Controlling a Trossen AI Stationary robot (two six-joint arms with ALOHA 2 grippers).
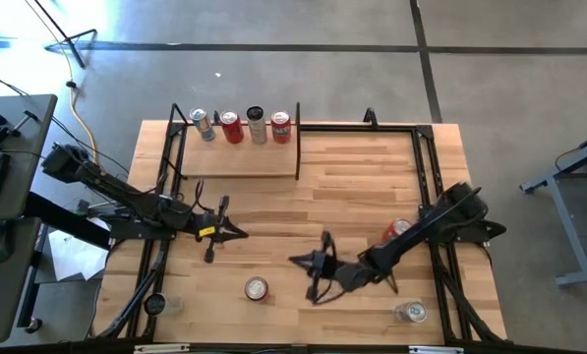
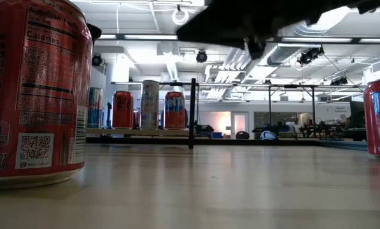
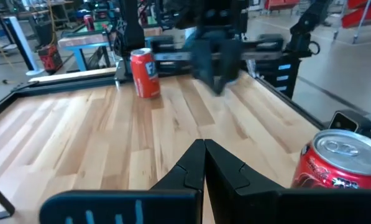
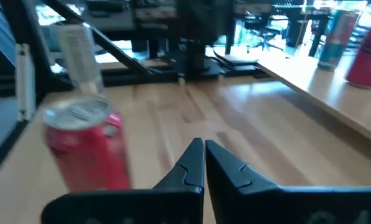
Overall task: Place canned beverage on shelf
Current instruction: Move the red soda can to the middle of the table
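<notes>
Red can [image 1: 257,288] stands on the tabletop between the clenched, empty left hand [image 1: 236,233] and right hand [image 1: 298,261].

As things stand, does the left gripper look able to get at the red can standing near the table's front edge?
Probably yes: the left gripper, shut, hovers just behind the upright red can, with only bare wooden tabletop between them. It would have to open first.

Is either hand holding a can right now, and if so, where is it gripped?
Nothing is held. The left hand and right hand are both shut on nothing, above the table. The nearest red can stands free between them.
</notes>
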